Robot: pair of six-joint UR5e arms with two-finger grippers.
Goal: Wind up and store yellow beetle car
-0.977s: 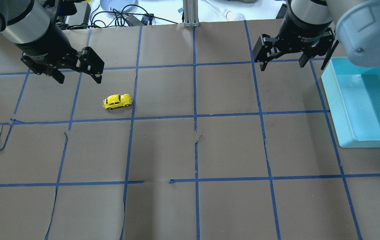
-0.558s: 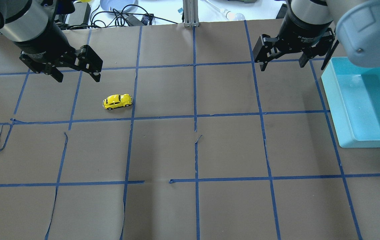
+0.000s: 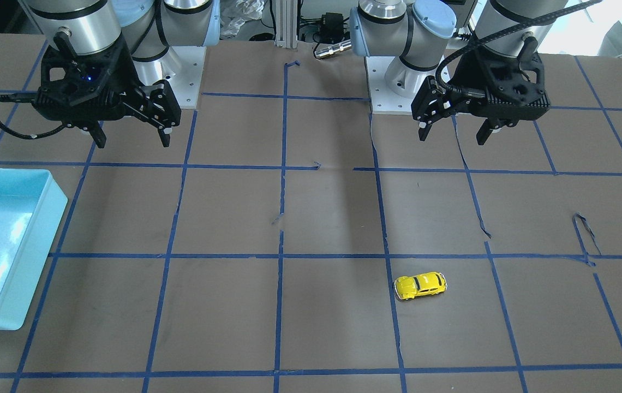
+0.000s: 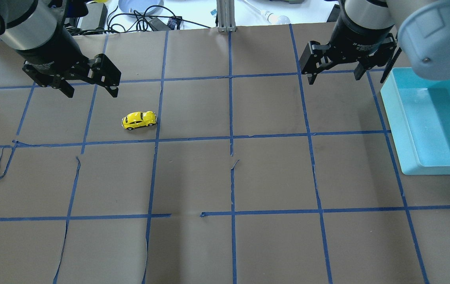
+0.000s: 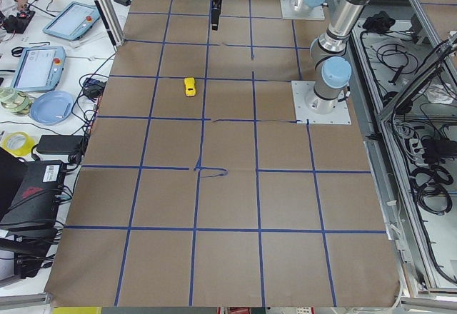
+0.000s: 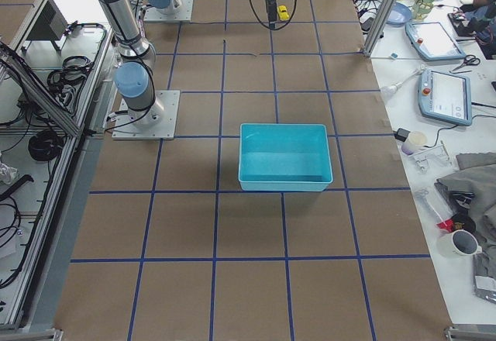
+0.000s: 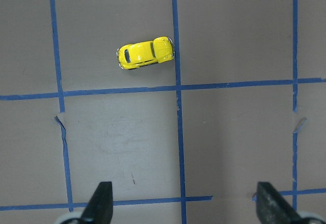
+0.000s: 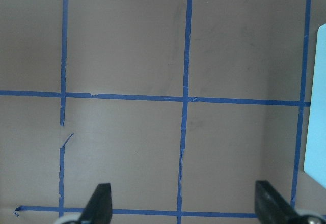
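Yellow beetle car (image 4: 139, 120): stands on its wheels on the brown tabletop (image 4: 272, 177), inside one square of the blue tape grid (image 4: 231, 106), just beside a tape line, nothing touching it. Left tool (image 4: 92, 93): hangs above the tabletop near the car, on the robot-base side of it, jaws spread wide, holding nothing. Right tool (image 4: 333, 79): well apart from the car, jaws likewise wide, holding nothing, close beside the turquoise bin (image 4: 396, 130). The bin rests on the tabletop at the robot's right.
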